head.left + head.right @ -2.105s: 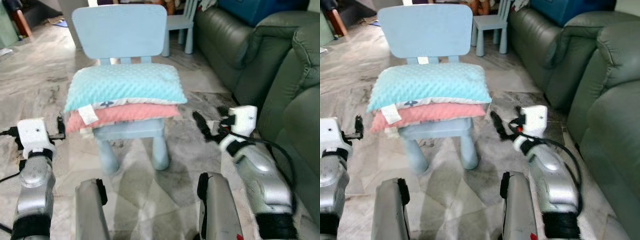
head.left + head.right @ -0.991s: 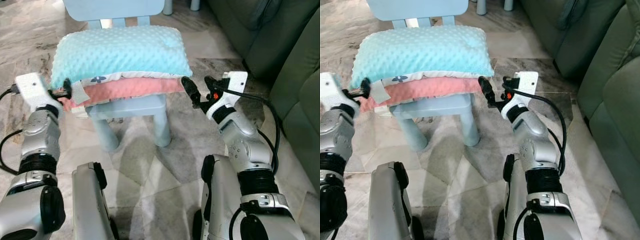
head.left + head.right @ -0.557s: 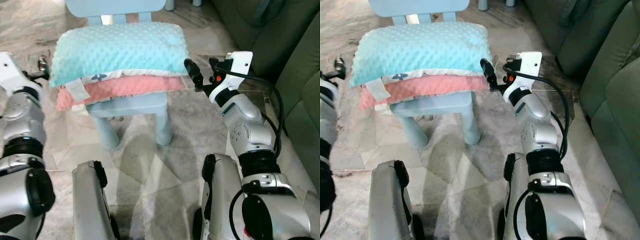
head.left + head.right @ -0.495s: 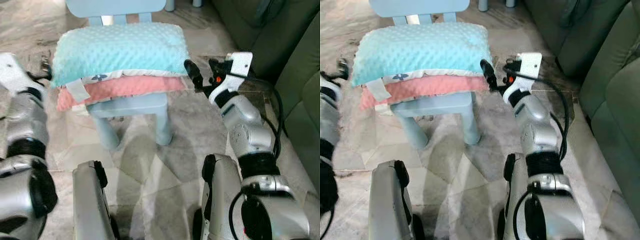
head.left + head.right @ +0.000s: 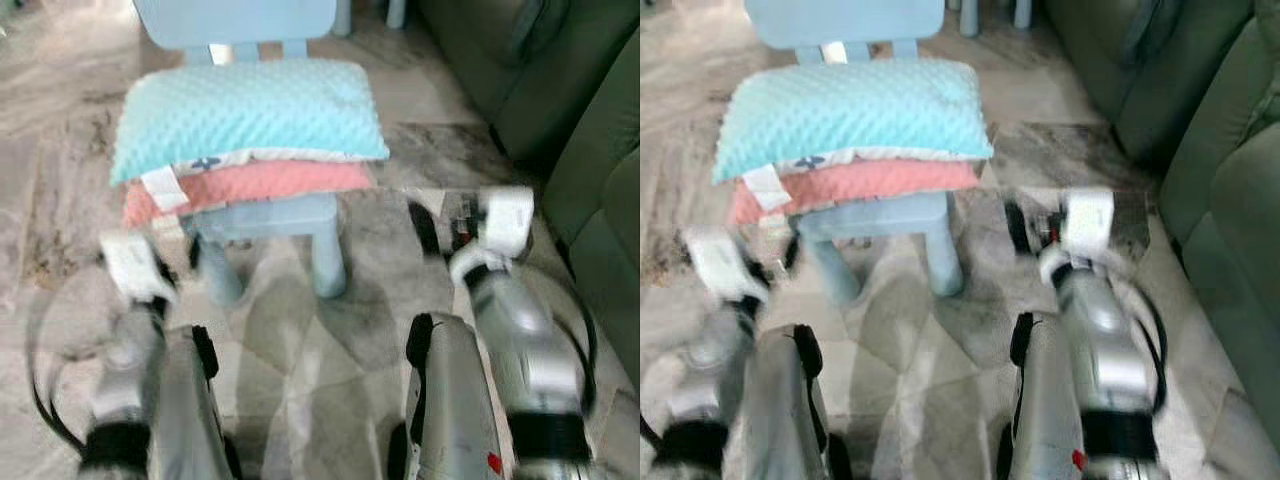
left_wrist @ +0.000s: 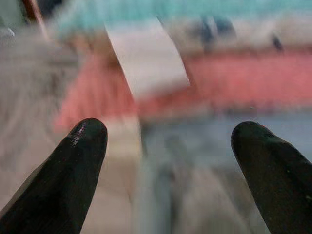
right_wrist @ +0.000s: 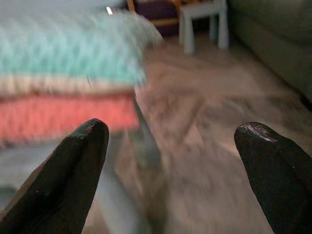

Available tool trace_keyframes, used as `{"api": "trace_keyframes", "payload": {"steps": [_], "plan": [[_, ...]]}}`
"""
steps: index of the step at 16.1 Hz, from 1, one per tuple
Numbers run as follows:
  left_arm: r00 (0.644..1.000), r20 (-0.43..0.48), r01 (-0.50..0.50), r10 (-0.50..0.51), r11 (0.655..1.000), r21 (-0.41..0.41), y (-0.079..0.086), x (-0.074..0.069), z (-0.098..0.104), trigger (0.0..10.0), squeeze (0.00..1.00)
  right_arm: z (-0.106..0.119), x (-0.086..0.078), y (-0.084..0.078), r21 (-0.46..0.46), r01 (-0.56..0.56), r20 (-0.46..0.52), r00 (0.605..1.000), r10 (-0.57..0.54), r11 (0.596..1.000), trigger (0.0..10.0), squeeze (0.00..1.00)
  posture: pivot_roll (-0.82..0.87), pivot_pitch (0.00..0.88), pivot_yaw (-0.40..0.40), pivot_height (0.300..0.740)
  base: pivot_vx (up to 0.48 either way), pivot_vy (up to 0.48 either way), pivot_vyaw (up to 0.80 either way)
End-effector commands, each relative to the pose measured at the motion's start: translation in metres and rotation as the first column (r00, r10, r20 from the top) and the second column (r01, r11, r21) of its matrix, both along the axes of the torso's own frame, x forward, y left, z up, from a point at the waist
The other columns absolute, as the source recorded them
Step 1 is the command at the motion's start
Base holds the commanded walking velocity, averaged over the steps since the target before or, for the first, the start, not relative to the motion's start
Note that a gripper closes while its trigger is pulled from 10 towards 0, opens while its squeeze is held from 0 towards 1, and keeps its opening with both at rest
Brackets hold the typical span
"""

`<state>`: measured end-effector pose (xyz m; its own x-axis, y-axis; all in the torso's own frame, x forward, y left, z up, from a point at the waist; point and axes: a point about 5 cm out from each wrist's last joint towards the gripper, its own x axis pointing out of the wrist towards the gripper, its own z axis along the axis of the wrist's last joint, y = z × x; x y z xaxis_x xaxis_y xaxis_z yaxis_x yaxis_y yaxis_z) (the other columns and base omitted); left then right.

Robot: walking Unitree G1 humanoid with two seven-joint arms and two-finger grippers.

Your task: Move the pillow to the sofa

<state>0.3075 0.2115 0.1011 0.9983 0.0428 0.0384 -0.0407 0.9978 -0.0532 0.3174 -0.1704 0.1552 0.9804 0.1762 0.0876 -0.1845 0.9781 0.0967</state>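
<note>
A teal dotted pillow [image 5: 248, 117] lies on top of a pink pillow [image 5: 260, 183], both stacked on the seat of a small light-blue chair [image 5: 268, 216]. My left gripper [image 5: 190, 258] is blurred and hangs low by the chair's front left leg, below the pillows' left ends. In its wrist view the left gripper [image 6: 170, 141] is open, facing the pink pillow [image 6: 234, 78] and a white tag [image 6: 146, 61]. My right gripper [image 5: 424, 227] hangs low to the right of the chair, apart from the pillows. Seen from the wrist, the right gripper [image 7: 170, 146] is open with nothing between its fingers.
The dark green sofa [image 5: 590, 120] runs along the right side. Marbled floor tiles [image 5: 300, 330] lie between me and the chair. A second small chair [image 7: 202, 19] stands farther back. My own legs [image 5: 445, 400] show at the bottom.
Both grippers have dropped from the pillows' ends to below seat height and drawn back towards me, blurred by the motion. The pillows stay on the chair.
</note>
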Motion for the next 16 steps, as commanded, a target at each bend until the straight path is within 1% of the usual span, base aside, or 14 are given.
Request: {"api": "trace_keyframes", "payload": {"steps": [1,3,5,6,8,10,11,13,16], "plan": [[0.996,0.082,0.018,-0.02,0.999,0.028,-0.006,0.005,0.02,10.0,0.0,0.014,-0.001,0.007,-0.01,-0.019,0.057,0.998,0.02,1.0,10.0,0.0,-0.13,0.0,0.037,0.371,0.0,0.0,0.0],[0.995,0.093,0.028,-0.029,1.0,0.008,-0.013,0.008,0.022,10.0,0.0,0.014,-0.001,0.008,0.009,-0.003,0.056,0.998,0.003,1.0,10.0,0.0,-0.14,0.0,0.04,0.376,0.0,0.0,0.0],[0.993,0.105,0.047,-0.045,0.999,-0.014,-0.023,0.013,0.03,10.0,0.0,0.018,0.001,0.015,0.027,-0.002,0.064,0.998,0.0,1.0,10.0,0.0,-0.15,0.0,0.043,0.401,0.0,0.0,0.0],[0.993,0.108,0.048,-0.046,0.999,-0.014,-0.024,0.014,0.032,10.0,0.0,0.02,0.001,0.015,0.027,-0.004,0.066,0.998,0.002,1.0,10.0,0.0,-0.15,0.0,0.044,0.406,0.0,0.0,0.0],[0.992,0.118,0.05,-0.048,0.999,-0.011,-0.024,0.017,0.036,10.0,0.0,0.022,0.005,0.015,0.026,-0.006,0.077,0.997,0.004,1.0,10.0,0.0,-0.14,0.0,0.048,0.431,0.0,0.0,0.0],[0.992,0.117,0.054,-0.053,0.999,-0.006,-0.024,0.017,0.035,10.0,0.0,0.026,0.007,0.014,0.029,0.002,0.089,0.996,-0.004,1.0,10.0,0.0,-0.15,0.0,0.055,0.461,0.0,0.0,0.0],[0.992,0.117,0.054,-0.053,0.999,-0.006,-0.024,0.017,0.035,10.0,0.0,0.026,0.007,0.014,0.029,0.002,0.089,0.996,-0.004,1.0,10.0,0.0,-0.15,0.0,0.055,0.461,0.0,0.0,0.0],[0.992,0.101,0.074,-0.074,0.997,0.003,-0.029,0.016,0.03,10.0,0.0,0.027,0.008,0.013,0.041,0.014,0.095,0.995,-0.018,0.999,10.0,0.0,-0.15,0.0,0.065,0.491,0.0,0.0,0.0],[0.992,0.097,0.081,-0.08,0.997,0.003,-0.031,0.017,0.03,10.0,0.0,0.028,0.008,0.013,0.05,0.022,0.098,0.995,-0.026,0.999,10.0,0.0,-0.15,0.0,0.067,0.516,0.0,0.0,0.0]]}}
